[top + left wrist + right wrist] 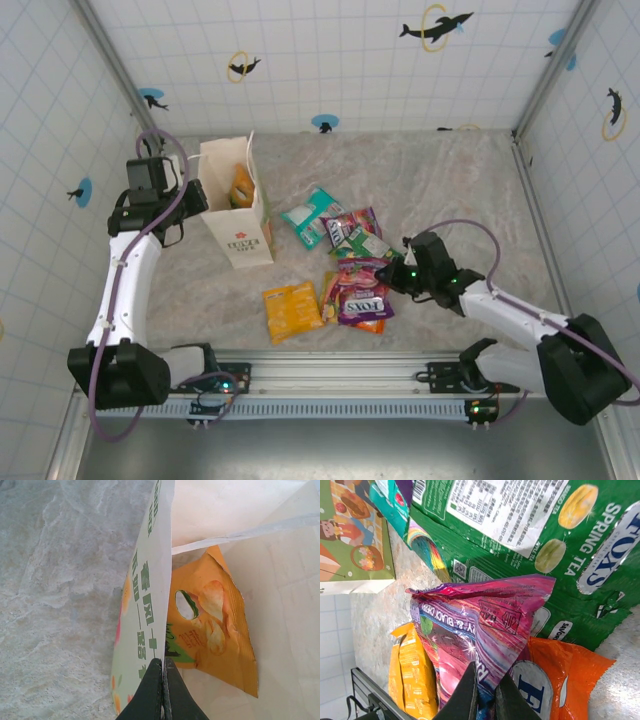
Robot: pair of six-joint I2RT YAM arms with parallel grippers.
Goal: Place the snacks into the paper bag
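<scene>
The white paper bag [237, 215] stands upright at the left, and my left gripper [195, 195] is shut on its top edge [164, 662], pinching the bag's wall [150, 580]. An orange-yellow snack packet [215, 625] lies inside it. The other snacks lie in a loose pile mid-table: a teal packet [312, 215], a green packet [365, 245], a second orange-yellow packet [291, 310] and the purple-pink FOX'S candy bag [362, 295]. My right gripper [489, 680] is shut on the right side of that purple-pink bag [480, 625], whose far end curls up off the pile.
An orange FOX'S packet [560, 680] lies partly under the purple-pink bag, and a small purple multicoloured packet [352, 222] sits behind the green one. Tiled walls enclose the table on three sides. Bare marble [450, 180] stretches behind and to the right of the pile.
</scene>
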